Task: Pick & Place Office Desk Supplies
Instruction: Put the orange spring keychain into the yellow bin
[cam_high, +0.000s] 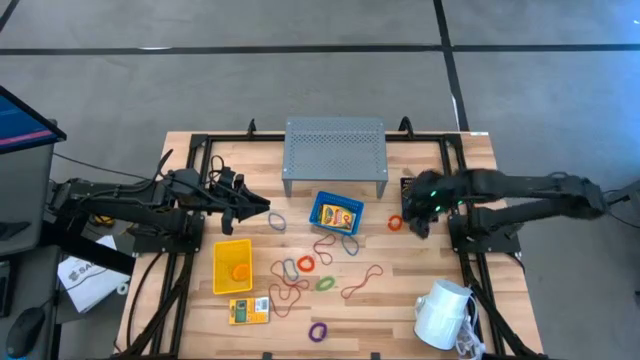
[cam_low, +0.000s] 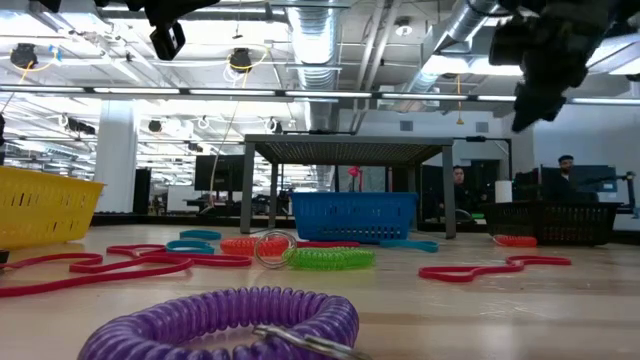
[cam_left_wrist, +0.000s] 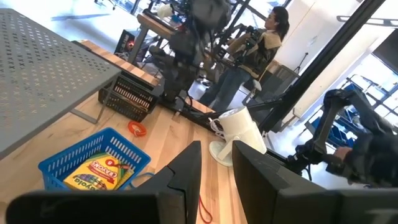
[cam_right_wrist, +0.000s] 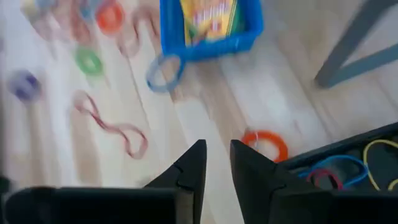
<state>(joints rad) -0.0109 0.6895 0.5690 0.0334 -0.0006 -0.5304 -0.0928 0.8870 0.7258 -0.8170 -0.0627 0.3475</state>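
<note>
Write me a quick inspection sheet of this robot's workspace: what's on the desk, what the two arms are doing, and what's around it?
Surface: wooden table, in a black frame.
Job's things: yellow bin holding something orange; blue bin holding a crayon box; black mesh bin by the right arm; coloured loops scattered mid-table; orange loop beside the mesh bin; yellow packet near the front edge.
Clutter: white mug; grey perforated riser.
Grippers: left gripper raised, holding nothing; right gripper above the table near the orange loop, holding nothing, jaws narrowly apart.
Cables: black cables by the left arm's base.
Surroundings: grey floor; a person beyond the table.
</note>
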